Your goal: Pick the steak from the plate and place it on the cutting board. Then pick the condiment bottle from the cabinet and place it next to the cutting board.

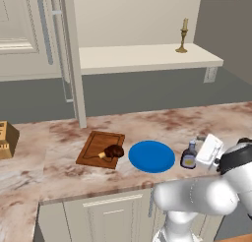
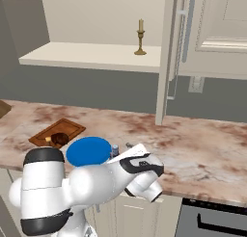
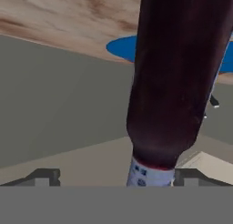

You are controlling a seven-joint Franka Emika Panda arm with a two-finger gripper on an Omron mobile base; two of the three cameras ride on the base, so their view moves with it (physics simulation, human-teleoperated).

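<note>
The steak (image 1: 112, 151) lies on the near right corner of the reddish-brown cutting board (image 1: 96, 142), also seen from the other side as steak (image 2: 59, 138) on board (image 2: 67, 125). Right of the board sits the bare blue plate (image 1: 151, 156). The condiment bottle (image 1: 188, 157) stands upright on the counter just right of the plate, so the plate lies between it and the board. My gripper (image 1: 198, 152) is level with the bottle from the right, fingers spread wide. In the hand view the bottle (image 3: 177, 82) looms between the parted fingertips of the gripper (image 3: 116, 175).
The open cabinet (image 1: 147, 56) above holds a brass candlestick (image 1: 182, 37) on its shelf; its door (image 1: 29, 34) with grey bar handle swings left. A tan wooden block (image 1: 5, 140) stands at the counter's far left. The counter edge runs just below the plate.
</note>
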